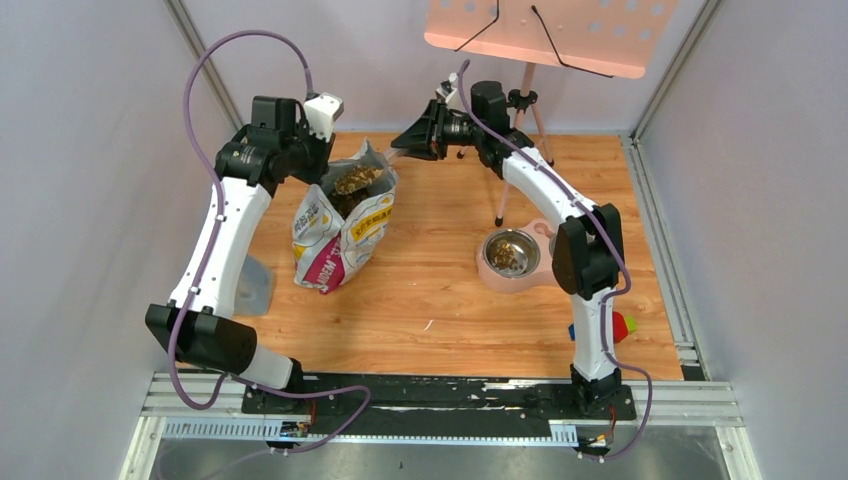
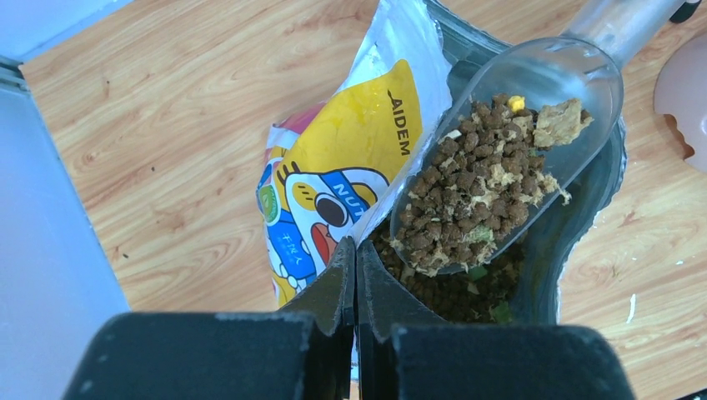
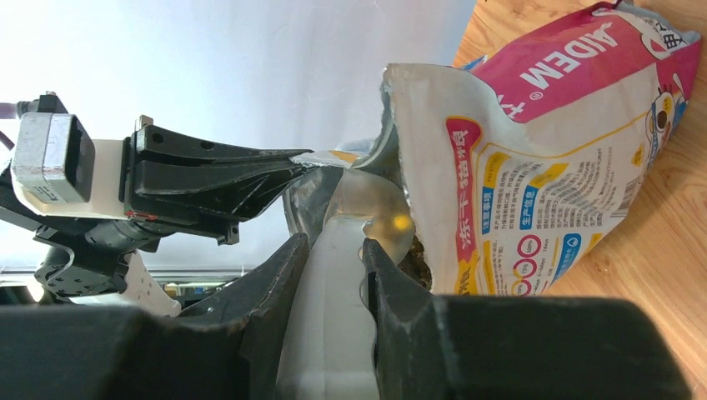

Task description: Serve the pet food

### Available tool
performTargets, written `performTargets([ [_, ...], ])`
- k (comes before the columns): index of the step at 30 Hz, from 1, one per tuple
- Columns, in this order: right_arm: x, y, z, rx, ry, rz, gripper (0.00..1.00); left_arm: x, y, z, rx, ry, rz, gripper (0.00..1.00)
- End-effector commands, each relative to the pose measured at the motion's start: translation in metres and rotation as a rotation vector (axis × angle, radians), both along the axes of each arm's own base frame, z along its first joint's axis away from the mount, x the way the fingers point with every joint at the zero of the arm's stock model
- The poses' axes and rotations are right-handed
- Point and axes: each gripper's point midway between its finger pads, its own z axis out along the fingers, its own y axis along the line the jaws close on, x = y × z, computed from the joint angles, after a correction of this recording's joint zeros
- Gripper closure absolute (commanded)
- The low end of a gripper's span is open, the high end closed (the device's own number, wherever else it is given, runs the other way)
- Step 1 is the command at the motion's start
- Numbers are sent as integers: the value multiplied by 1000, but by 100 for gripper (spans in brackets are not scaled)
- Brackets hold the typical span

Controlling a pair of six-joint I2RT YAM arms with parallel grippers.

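Note:
The printed bag [image 1: 340, 235] stands open left of the table's middle. My left gripper [image 1: 322, 168] is shut on the bag's rim [image 2: 367, 229] and holds it open. My right gripper [image 1: 415, 135] is shut on the handle [image 3: 333, 275] of the clear scoop [image 2: 534, 108]. The scoop is heaped with brown pet food [image 2: 479, 179] and sits in the bag's mouth, above more kibble [image 2: 454, 296] inside. A metal bowl [image 1: 511, 253] in a pink stand holds some kibble, right of middle.
A pink music stand [image 1: 545, 35] on a tripod stands at the back, behind the right arm. Grey walls close both sides. A red, yellow and blue toy [image 1: 624, 325] lies by the right arm's base. A translucent container [image 1: 255, 285] sits under the left arm.

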Motion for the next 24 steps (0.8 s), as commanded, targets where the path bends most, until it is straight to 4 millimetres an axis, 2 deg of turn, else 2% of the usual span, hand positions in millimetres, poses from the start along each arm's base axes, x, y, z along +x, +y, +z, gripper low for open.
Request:
performTargets([
  [1,-1,-16,64,52,-140,-41,100,13,-4,35,1,-121,-38,100],
  [3,3,-19,65,25,-177,-50,100,13,-3,40,8,-134,-44,100],
  [9,9,-19,21,-1,-36,-28,100,19,-4,46,11,-147,-45,100],
  [10,7,-21,23,31,-43,-7,100,19,-3,47,14,-148,-43,100],
  [12,-9,-20,30,92,-99,104,100,20,-2,47,20,-146,-41,100],
  [17,6,-29,22,90,-30,55,100,19,-2,45,22,-135,-39,100],
  [24,-1,-34,22,93,-44,31,100,19,-1,42,29,-130,-41,100],
])
